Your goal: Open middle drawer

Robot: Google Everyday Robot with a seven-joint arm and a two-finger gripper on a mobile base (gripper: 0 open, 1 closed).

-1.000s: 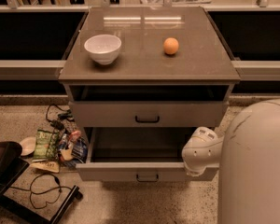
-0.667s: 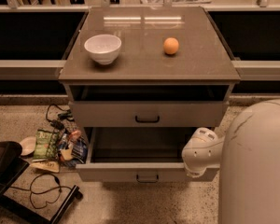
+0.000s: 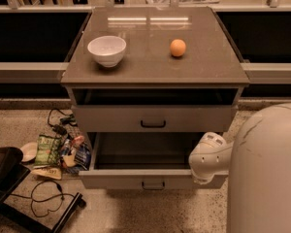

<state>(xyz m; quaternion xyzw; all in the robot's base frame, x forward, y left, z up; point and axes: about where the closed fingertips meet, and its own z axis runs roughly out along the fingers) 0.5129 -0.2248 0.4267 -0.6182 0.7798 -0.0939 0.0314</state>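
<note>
The middle drawer is the wide grey one with a low front panel and a small black bar handle. It stands pulled well out of the cabinet and its long grey tray shows as bare. My gripper, on the white end of the arm, is at the drawer's front right corner, against the front panel. Above it, the taller-fronted grey drawer is shut. A dark open slot lies under the cabinet top.
On the cabinet top stand a white bowl and an orange. Snack bags and cables lie on the floor to the left, beside a black object. My large white body fills the lower right.
</note>
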